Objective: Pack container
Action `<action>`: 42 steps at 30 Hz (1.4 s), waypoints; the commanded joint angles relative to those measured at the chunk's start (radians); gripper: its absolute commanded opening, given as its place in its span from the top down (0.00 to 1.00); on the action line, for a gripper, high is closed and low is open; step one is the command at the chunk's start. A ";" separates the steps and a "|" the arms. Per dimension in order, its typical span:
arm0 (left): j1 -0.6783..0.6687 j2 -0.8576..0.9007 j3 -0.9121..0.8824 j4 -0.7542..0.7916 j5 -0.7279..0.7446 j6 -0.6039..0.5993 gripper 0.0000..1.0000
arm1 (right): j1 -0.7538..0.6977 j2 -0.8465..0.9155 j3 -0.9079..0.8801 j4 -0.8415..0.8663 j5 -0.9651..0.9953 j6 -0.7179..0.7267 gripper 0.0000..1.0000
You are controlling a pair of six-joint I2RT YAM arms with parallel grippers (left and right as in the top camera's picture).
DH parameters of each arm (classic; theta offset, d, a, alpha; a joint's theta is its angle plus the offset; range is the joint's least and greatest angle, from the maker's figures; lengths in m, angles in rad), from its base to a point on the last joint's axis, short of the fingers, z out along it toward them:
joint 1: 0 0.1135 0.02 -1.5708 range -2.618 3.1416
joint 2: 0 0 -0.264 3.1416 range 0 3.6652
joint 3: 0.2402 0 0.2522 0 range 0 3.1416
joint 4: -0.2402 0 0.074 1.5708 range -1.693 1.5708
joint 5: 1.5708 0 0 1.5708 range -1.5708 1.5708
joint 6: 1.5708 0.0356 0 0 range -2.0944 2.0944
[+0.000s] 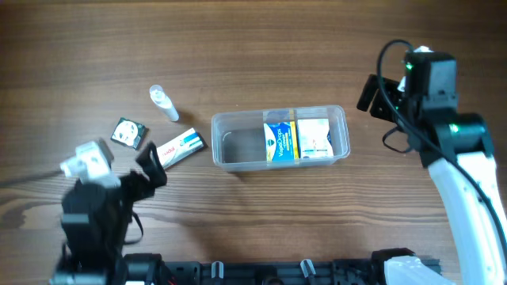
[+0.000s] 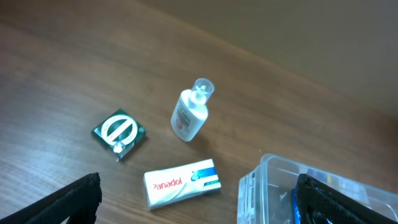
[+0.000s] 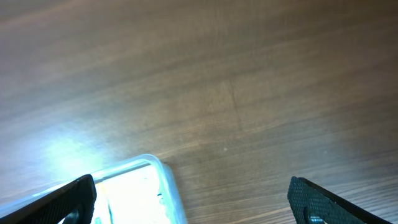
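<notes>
The clear plastic container [image 1: 230, 142] sits mid-table and holds two boxes [image 1: 279, 139] [image 1: 314, 138] in its right half. Its corner shows in the left wrist view [image 2: 261, 180] and the right wrist view [image 3: 163, 180]. A white Panadol box [image 1: 181, 147] [image 2: 181, 181], a small dark green box [image 1: 129, 132] [image 2: 120, 132] and a small white bottle [image 1: 164, 102] [image 2: 190, 113] lie left of it. My left gripper [image 1: 150, 165] [image 2: 196, 208] is open and empty, just short of the Panadol box. My right gripper [image 1: 372, 95] [image 3: 193, 202] is open and empty, right of the container.
The wooden table [image 1: 261, 47] stretches behind the container. The arm bases stand along the near edge.
</notes>
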 commanded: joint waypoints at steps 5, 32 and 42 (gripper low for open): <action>-0.001 0.281 0.261 -0.079 0.104 -0.024 0.00 | -0.004 0.166 0.010 0.003 0.015 -0.005 0.00; -0.003 0.686 0.270 -0.190 0.202 0.231 0.02 | -0.004 0.211 0.010 0.006 0.015 -0.005 0.00; -0.034 0.879 0.270 -0.102 0.211 0.462 0.07 | -0.004 0.211 0.010 0.006 0.015 -0.005 0.00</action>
